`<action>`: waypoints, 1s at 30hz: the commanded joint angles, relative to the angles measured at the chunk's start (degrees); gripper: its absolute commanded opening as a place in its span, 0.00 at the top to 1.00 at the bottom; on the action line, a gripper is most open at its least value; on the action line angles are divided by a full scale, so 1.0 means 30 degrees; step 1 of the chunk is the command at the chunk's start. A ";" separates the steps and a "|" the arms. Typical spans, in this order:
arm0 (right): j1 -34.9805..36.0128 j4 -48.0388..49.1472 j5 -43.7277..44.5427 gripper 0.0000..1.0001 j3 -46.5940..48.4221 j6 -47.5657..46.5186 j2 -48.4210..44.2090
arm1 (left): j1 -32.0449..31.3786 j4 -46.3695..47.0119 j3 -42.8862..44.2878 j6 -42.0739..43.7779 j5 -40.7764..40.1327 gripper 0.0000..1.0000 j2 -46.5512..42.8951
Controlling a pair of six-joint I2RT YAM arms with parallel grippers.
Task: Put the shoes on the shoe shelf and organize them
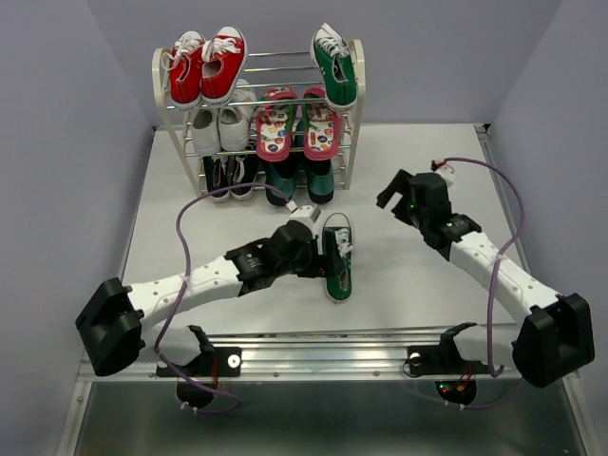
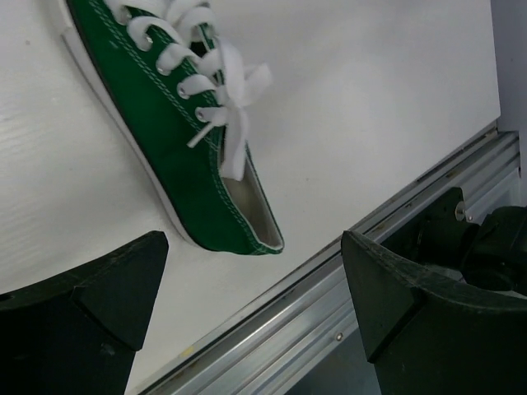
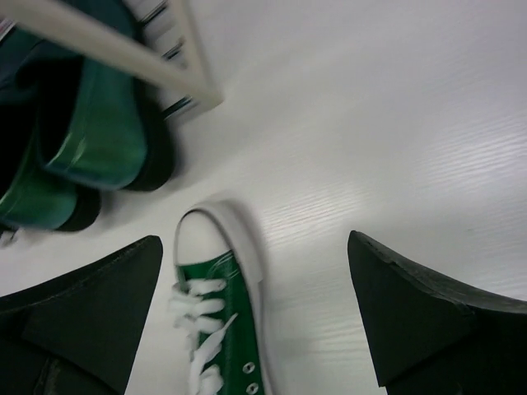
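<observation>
One green canvas sneaker with white laces (image 1: 336, 256) lay on the white table (image 1: 408, 285), well apart from the rack, toe toward the shelf and heel toward the near metal rail (image 1: 313, 350). Its mate (image 1: 334, 65) leaned on the top right of the small three-tier shoe shelf with cream side frames and chrome rods (image 1: 160, 95). The red flip-flops with patterned insoles (image 1: 296, 123) sat on the middle tier and the dark teal slip-ons (image 1: 302, 180) stood below them. Red sneakers (image 1: 207, 65), white sneakers (image 1: 220, 123) and black sneakers (image 1: 228, 176) filled the left side.

The left gripper (image 2: 254, 247) hung just beside the loose sneaker, by its heel, with its jaws spread wide and nothing between them. The right gripper (image 1: 394, 193) stood off the shelf's right side, also wide apart and empty.

To my eye the step in hand was fetching that last green shoe. The left arm would need to shift over the sneaker, straddle its body or heel collar and close firmly. It would then have to lift the shoe clear and set it in the gap on the top rods next to its mate.
</observation>
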 commanded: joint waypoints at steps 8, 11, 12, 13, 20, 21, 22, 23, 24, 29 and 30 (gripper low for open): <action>-0.2828 -0.1455 0.2888 0.00 -0.1590 -0.1700 -0.1482 | -0.3715 -0.4584 0.4937 -0.1572 -0.3962 0.01 0.5782; -0.2828 -0.1426 0.2829 0.00 -0.1678 -0.1788 -0.1336 | -0.3862 -0.5467 0.5291 -0.1834 -0.4200 0.01 0.6168; -0.2828 -0.1455 0.2858 0.00 -0.1707 -0.1875 -0.1132 | -0.3862 -0.5439 0.5320 -0.1864 -0.4143 0.01 0.6285; -0.2828 -0.1455 0.2916 0.00 -0.1765 -0.1876 -0.1072 | -0.3862 -0.5496 0.5436 -0.1893 -0.4171 0.01 0.6344; -0.3003 -0.1455 0.3122 0.00 -0.1824 -0.1994 -0.0515 | -0.4067 -0.5701 0.6023 -0.1689 -0.4026 0.02 0.7573; -0.3003 -0.1455 0.3151 0.00 -0.1824 -0.1993 -0.0457 | -0.4097 -0.5847 0.6081 -0.1804 -0.4170 0.02 0.7807; -0.3003 -0.1455 0.3180 0.00 -0.1853 -0.1993 -0.0457 | -0.4097 -0.6254 0.6169 -0.1922 -0.4374 0.02 0.7867; -0.3003 -0.1455 0.3181 0.00 -0.1883 -0.1993 -0.0428 | -0.4097 -0.6433 0.6199 -0.2213 -0.4579 0.02 0.7839; -0.3003 -0.1426 0.3239 0.00 -0.1912 -0.2022 -0.0456 | -0.4097 -0.6579 0.6257 -0.2332 -0.4930 0.02 0.7636; -0.3003 -0.1426 0.3326 0.00 -0.1883 -0.2110 -0.0398 | -0.4097 -0.6346 0.6257 -0.2246 -0.5167 0.01 0.6522; -0.3003 -0.1455 0.3356 0.00 -0.1883 -0.2169 -0.0340 | -0.4097 -0.6636 0.6345 -0.2158 -0.5429 0.01 0.6288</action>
